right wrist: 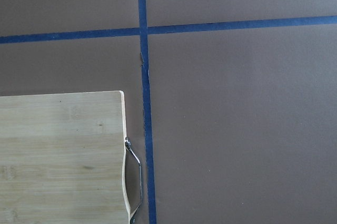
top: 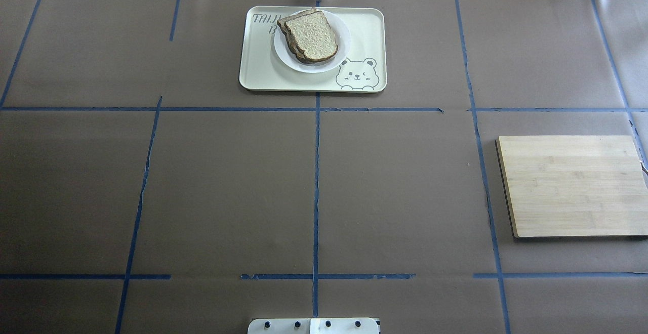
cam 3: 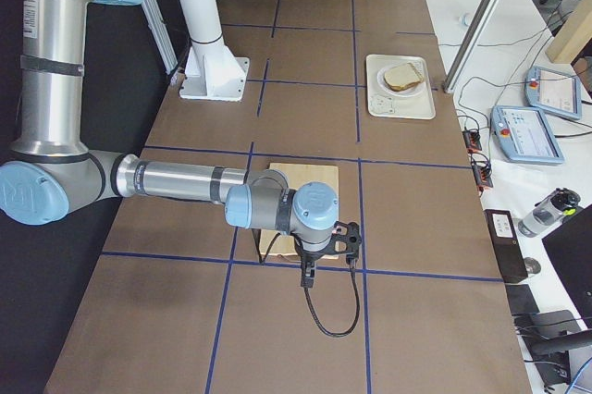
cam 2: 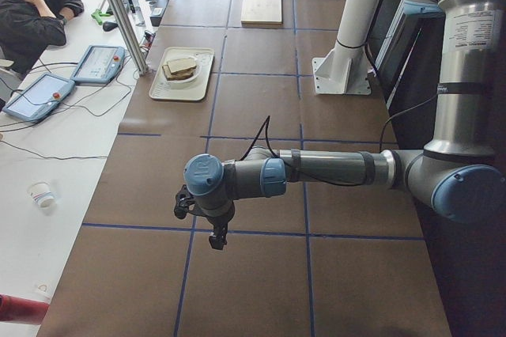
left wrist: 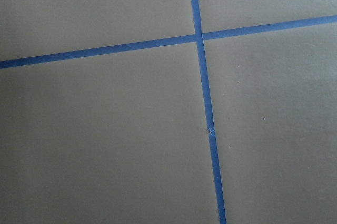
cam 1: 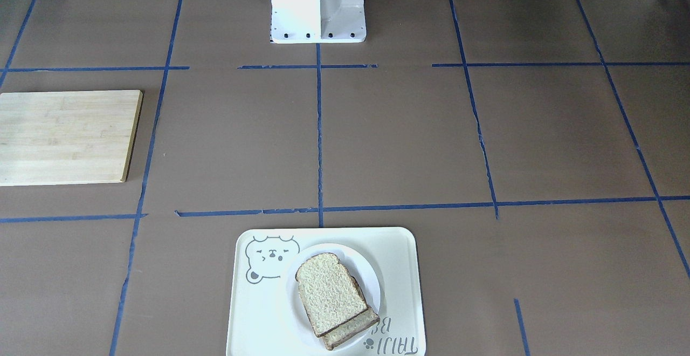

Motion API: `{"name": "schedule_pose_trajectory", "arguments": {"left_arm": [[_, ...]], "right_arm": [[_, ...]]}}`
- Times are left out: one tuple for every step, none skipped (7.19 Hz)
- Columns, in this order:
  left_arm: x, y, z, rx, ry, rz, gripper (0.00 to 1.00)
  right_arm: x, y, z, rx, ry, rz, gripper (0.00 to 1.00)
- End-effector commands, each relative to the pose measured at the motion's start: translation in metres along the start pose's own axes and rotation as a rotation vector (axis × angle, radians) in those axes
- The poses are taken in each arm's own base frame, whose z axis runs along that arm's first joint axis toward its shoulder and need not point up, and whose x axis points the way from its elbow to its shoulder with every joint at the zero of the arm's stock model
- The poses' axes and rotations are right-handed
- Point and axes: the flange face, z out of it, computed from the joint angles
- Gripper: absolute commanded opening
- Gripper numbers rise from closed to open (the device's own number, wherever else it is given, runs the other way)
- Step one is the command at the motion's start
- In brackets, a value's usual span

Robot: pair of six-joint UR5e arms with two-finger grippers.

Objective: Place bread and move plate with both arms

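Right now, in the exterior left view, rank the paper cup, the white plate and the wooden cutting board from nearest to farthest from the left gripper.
1. The paper cup: off to the operators' side, about level with the left gripper.
2. The plate: on the tray, mid-table, with bread on it.
3. The cutting board: at the table's far end.

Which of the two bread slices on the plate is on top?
The slice with its whole face showing is on top; the other slice peeks out from under it, toward the lettering on the tray.
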Motion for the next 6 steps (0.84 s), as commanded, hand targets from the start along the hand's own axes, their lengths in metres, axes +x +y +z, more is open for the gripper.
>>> {"name": "schedule_pose_trajectory", "arguments": {"left_arm": [[0.0003, -0.0008, -0.0005, 0.001, 0.0, 0.002, 1.0], [-0.0001, 0.0, 0.0001, 0.0, 0.0, 0.001, 1.0], [0.0005, 0.0005, -0.0004, 0.001, 0.0, 0.002, 1.0], [-0.0006, 0.0002, 0.0006, -0.001, 0.0, 0.0, 1.0], [-0.0012, -0.0003, 0.0011, -0.002, 0.001, -0.001, 1.0], [-0.0012, -0.0003, 0.0011, -0.002, 0.001, -0.001, 1.0]], "right_arm": [[0.0002, -0.0003, -0.0007, 0.002, 0.0, 0.001, 1.0], [0.0002, 0.0004, 0.0003, -0.001, 0.0, 0.001, 1.0], [-0.0003, -0.0004, -0.0012, 0.003, 0.0, 0.0, 1.0], [-0.0008, -0.0011, -0.0007, 0.002, 0.0, -0.002, 1.0], [-0.0004, -0.0011, -0.0013, 0.004, 0.0, -0.002, 1.0], [-0.0013, -0.0016, -0.0021, 0.008, 0.0, -0.006, 1.0]]}}
